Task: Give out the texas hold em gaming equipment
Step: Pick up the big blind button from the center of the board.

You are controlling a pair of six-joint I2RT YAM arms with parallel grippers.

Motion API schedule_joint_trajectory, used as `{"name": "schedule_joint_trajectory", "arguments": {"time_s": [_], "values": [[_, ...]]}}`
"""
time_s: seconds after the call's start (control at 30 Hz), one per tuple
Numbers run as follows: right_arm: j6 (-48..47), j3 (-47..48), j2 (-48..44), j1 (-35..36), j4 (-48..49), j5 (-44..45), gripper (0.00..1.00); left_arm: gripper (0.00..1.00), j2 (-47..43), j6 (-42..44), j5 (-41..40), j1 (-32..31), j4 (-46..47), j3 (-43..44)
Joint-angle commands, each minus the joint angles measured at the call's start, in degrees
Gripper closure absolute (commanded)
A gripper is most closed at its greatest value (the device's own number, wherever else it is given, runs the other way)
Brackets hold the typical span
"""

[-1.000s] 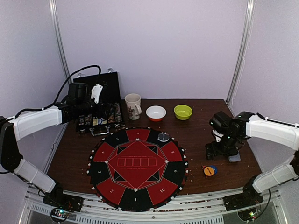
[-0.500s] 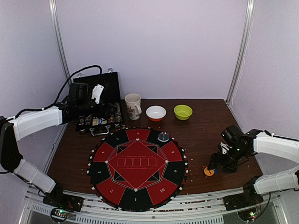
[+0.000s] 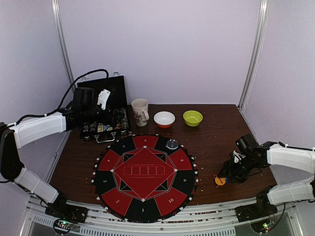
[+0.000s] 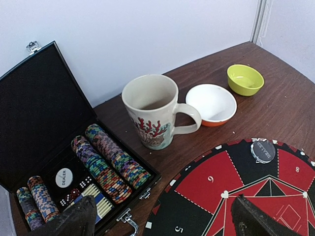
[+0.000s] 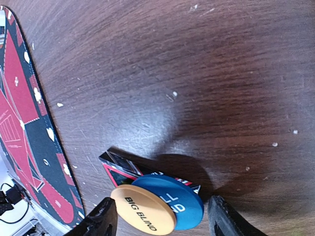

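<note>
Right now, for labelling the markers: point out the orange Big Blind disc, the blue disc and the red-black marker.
orange Big Blind disc (image 5: 142, 215), right wrist view, printed top face.
blue disc (image 5: 183, 201), right wrist view, uncovered top face.
red-black marker (image 5: 118, 169), right wrist view, exposed corner.

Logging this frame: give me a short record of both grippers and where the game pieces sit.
left gripper: open, holding nothing
right gripper: open, one finger on either side of the two discs
orange disc: reads BIG BLIND, lying partly over the blue disc
triangle marker: under the discs, on the table to the right of the mat
chips: in rows inside the open case
mug: upright, between the case and the white bowl
</note>
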Motion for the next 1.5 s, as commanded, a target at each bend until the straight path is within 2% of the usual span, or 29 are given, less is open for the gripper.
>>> {"name": "schedule_joint_trajectory", "arguments": {"time_s": [0.0,0.33,0.43,0.7,0.83,0.93,1.03,1.23,1.33,1.47], "values": [[0.2,-2.3,0.5,-0.6,0.0,-1.2,0.35,0.02,-1.0,0.6,1.5,-0.4,2.7,-0.7],[0.7,-4.9,-0.3,-1.7,0.3,-7.4,0.41,0.02,0.0,0.2,3.0,-0.7,2.8,-0.6],[2.9,-7.4,-1.0,-1.9,4.3,-8.9,0.45,0.02,0.2,-0.1,4.1,-1.3,3.2,-0.7],[2.8,-8.0,0.7,-2.3,5.0,-5.0,0.55,0.02,0.7,0.6,4.7,-2.3,3.3,-0.7],[2.6,-6.3,0.6,-2.6,3.3,-0.9,0.59,0.02,0.9,0.7,4.7,-2.5,3.2,-0.7],[2.3,-4.5,1.0,-2.7,3.7,1.5,0.58,0.02,0.9,0.8,4.7,-2.4,3.2,-0.8],[-0.1,0.0,3.0,-2.8,-0.9,5.0,0.57,0.02,0.8,1.1,4.7,-2.4,3.2,-0.9],[-0.3,7.1,-1.6,-2.5,-8.1,13.5,0.56,0.02,0.5,1.5,4.7,-2.4,3.2,-1.0],[-0.9,14.0,-1.6,3.2,-13.0,20.6,0.53,0.02,0.6,1.7,4.5,-2.4,3.3,-1.2],[0.0,21.8,5.8,13.9,-20.8,29.3,0.43,0.02,0.8,1.9,3.8,-2.4,3.3,-1.1]]}}
